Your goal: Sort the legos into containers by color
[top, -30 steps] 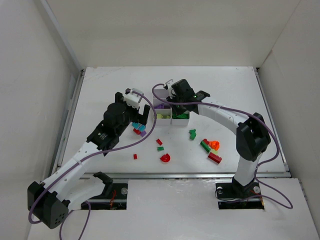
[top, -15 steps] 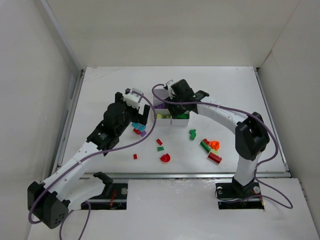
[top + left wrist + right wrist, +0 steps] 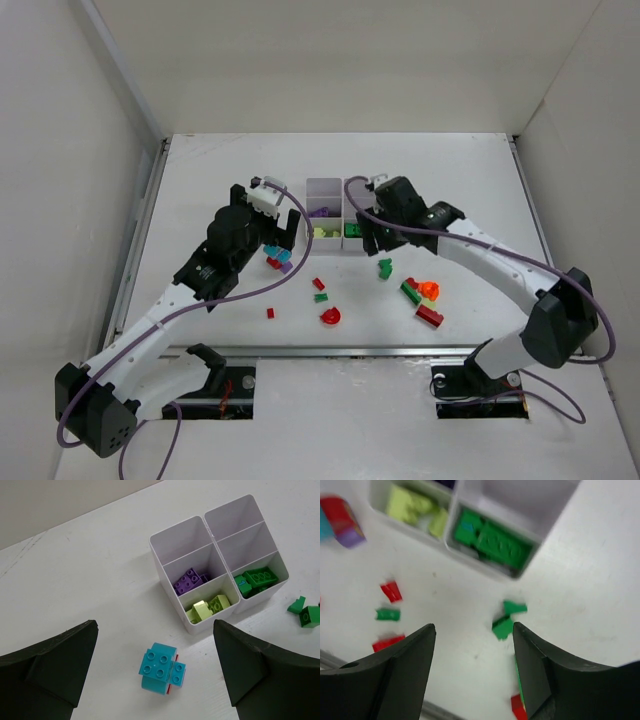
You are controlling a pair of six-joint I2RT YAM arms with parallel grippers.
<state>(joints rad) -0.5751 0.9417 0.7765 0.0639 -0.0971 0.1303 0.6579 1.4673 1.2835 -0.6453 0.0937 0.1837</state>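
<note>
Top view: the white tray [image 3: 322, 190] stands at the centre of the counter [image 3: 450, 170], with loose legos [image 3: 331, 316] scattered toward the near edge. Left wrist view: left jaws wide apart, empty, above a cyan brick [image 3: 159, 667] — sorted bricks [image 3: 189, 581] lie in three tray compartments. Right wrist view: right jaws parted, empty, over a loose green brick [image 3: 505, 622].

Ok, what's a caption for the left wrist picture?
Open left gripper above a cyan brick, beside the partly filled white tray.

Far tabletop [image 3: 450, 170] left open beyond tray [image 3: 210, 623]. Near side strewn with loose bricks [image 3: 330, 316]. Under spread left claw [image 3: 154, 625], cyan stack [image 3: 161, 668] seen; under parted right claw [image 3: 473, 626], green pair [image 3: 506, 620].
</note>
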